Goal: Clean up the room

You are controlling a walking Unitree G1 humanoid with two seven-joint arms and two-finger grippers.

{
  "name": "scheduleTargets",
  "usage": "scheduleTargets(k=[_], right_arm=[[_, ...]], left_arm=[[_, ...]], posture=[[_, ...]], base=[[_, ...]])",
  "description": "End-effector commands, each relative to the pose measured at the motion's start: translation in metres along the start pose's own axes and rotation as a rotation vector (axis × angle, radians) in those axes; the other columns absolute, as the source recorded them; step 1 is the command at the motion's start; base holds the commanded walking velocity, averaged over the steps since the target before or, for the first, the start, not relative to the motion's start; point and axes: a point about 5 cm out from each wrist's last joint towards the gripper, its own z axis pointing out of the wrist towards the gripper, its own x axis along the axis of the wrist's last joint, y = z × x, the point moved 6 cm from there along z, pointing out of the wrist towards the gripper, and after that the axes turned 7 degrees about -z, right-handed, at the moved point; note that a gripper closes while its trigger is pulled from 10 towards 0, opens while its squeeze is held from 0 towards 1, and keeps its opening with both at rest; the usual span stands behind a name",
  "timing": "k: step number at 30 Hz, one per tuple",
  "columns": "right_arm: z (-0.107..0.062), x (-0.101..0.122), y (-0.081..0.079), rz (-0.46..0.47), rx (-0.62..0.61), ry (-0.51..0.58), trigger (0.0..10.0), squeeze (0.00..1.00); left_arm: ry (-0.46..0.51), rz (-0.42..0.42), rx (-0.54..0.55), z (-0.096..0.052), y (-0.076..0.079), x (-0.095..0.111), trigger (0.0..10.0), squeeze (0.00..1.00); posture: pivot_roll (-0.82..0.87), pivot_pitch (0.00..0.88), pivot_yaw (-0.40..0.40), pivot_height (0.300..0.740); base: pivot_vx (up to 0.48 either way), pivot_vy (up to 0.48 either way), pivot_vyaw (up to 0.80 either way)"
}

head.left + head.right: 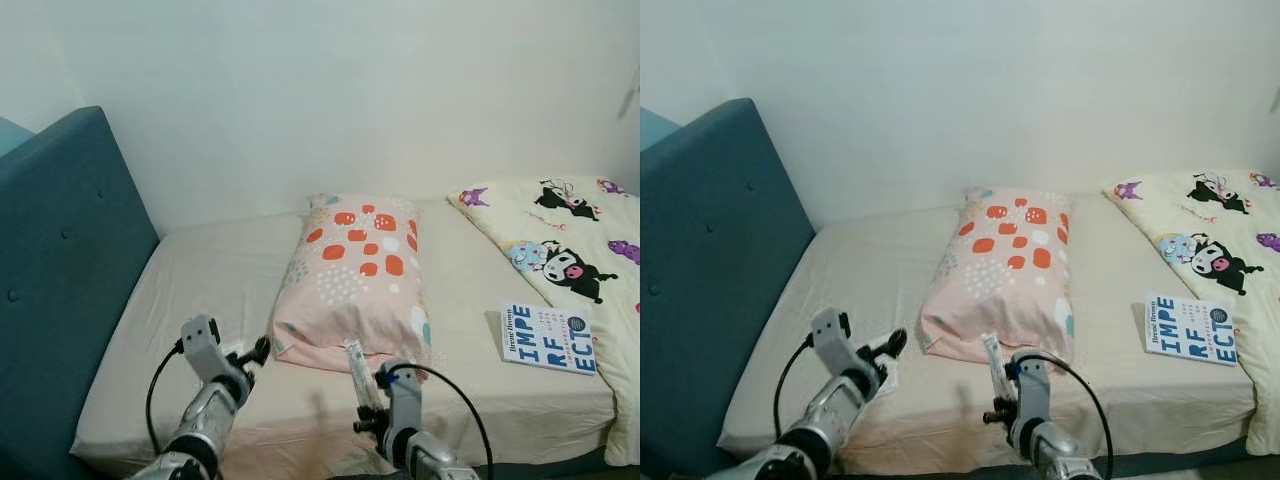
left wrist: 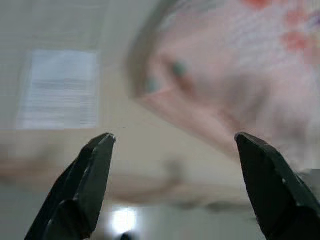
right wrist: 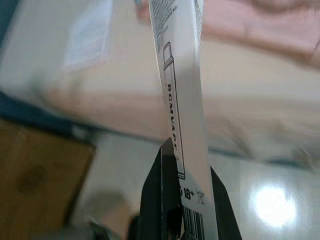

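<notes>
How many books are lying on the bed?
1. The book, white with big blue letters, lies flat on the bed sheet toward the robot's right, touching the edge of the cartoon blanket. Others could be hidden under the pillow or blanket.

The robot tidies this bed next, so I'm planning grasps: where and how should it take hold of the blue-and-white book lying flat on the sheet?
Grip the blue-and-white paperback book by its near long edge, coming low from the bed's front. It lies flat on the beige sheet, so one finger must slide under it. Its far corner touches the cartoon-print quilt.
</notes>
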Motion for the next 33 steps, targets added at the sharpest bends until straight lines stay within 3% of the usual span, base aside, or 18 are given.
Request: scheduleTargets(k=[1, 2, 3, 4, 5, 6, 8, 11, 13, 19, 23, 24, 33], right_arm=[[-0.001, -0.015, -0.001, -0.025, -0.012, -0.063, 10.0, 0.00], [-0.005, -0.029, 0.004, -0.055, -0.037, -0.121, 10.0, 0.00], [-0.005, -0.029, 0.004, -0.055, -0.037, -0.121, 10.0, 0.00], [-0.009, -0.042, 0.009, -0.064, -0.061, -0.166, 10.0, 0.00], [-0.009, -0.042, 0.009, -0.064, -0.061, -0.166, 10.0, 0.00], [-0.013, -0.051, 0.012, -0.067, -0.080, -0.200, 10.0, 0.00], [-0.021, -0.071, 0.017, -0.072, -0.105, -0.266, 10.0, 0.00], [-0.024, -0.078, 0.019, -0.073, -0.112, -0.288, 10.0, 0.00], [-0.029, -0.090, 0.021, -0.064, -0.125, -0.323, 10.0, 0.00], [-0.032, -0.095, 0.022, -0.068, -0.122, -0.346, 10.0, 0.00], [-0.032, -0.096, 0.020, -0.104, -0.106, -0.359, 10.0, 0.00], [-0.031, -0.096, 0.019, -0.138, -0.096, -0.366, 10.0, 0.00], [-0.033, -0.097, 0.023, -0.128, -0.115, -0.365, 10.0, 0.00]], left_arm=[[-0.034, 0.096, 0.070, -0.005, -0.020, -0.007, 10.0, 0.00], [-0.091, 0.211, 0.165, -0.015, -0.047, -0.019, 10.0, 0.00], [-0.091, 0.211, 0.165, -0.015, -0.047, -0.019, 10.0, 0.00], [-0.149, 0.308, 0.250, -0.028, -0.075, -0.030, 10.0, 0.00], [-0.149, 0.308, 0.250, -0.028, -0.075, -0.030, 10.0, 0.00], [-0.195, 0.351, 0.342, -0.042, -0.102, -0.038, 10.0, 0.00], [-0.258, 0.321, 0.501, -0.075, -0.151, -0.052, 10.0, 0.00], [-0.282, 0.319, 0.541, -0.086, -0.165, -0.058, 10.0, 0.00], [-0.342, 0.341, 0.580, -0.107, -0.183, -0.073, 10.0, 0.00], [-0.392, 0.329, 0.586, -0.120, -0.188, -0.092, 10.0, 0.00], [-0.435, 0.310, 0.551, -0.123, -0.179, -0.113, 10.0, 0.00], [-0.455, 0.315, 0.513, -0.119, -0.167, -0.123, 10.0, 0.00], [-0.442, 0.319, 0.442, -0.106, -0.150, -0.122, 10.0, 0.00]], posture=[[-0.10, 0.000, 0.045, 0.694], [-0.07, 0.000, 0.031, 0.694], [-0.07, 0.000, 0.031, 0.694], [-0.05, 0.000, 0.018, 0.694], [-0.05, 0.000, 0.018, 0.694], [-0.05, 0.000, 0.018, 0.694], [0.02, 0.000, -0.019, 0.694], [0.02, 0.000, -0.021, 0.694], [0.05, 0.000, -0.045, 0.694], [0.06, 0.000, -0.064, 0.694], [0.07, 0.000, -0.083, 0.694], [0.07, 0.000, -0.083, 0.694], [0.04, 0.000, -0.067, 0.694]], base=[[0.000, 0.000, 0.00], [0.000, 0.000, 0.00], [0.000, 0.000, 0.00], [0.000, 0.000, 0.00], [0.000, 0.000, 0.00], [0.000, 0.000, 0.00], [0.000, 0.000, 0.00], [0.000, 0.000, 0.00], [0.000, 0.000, 0.00], [0.000, 0.000, 0.00], [0.000, -0.240, 0.00], [0.000, -0.360, 0.00], [0.000, -0.120, 0.00]])
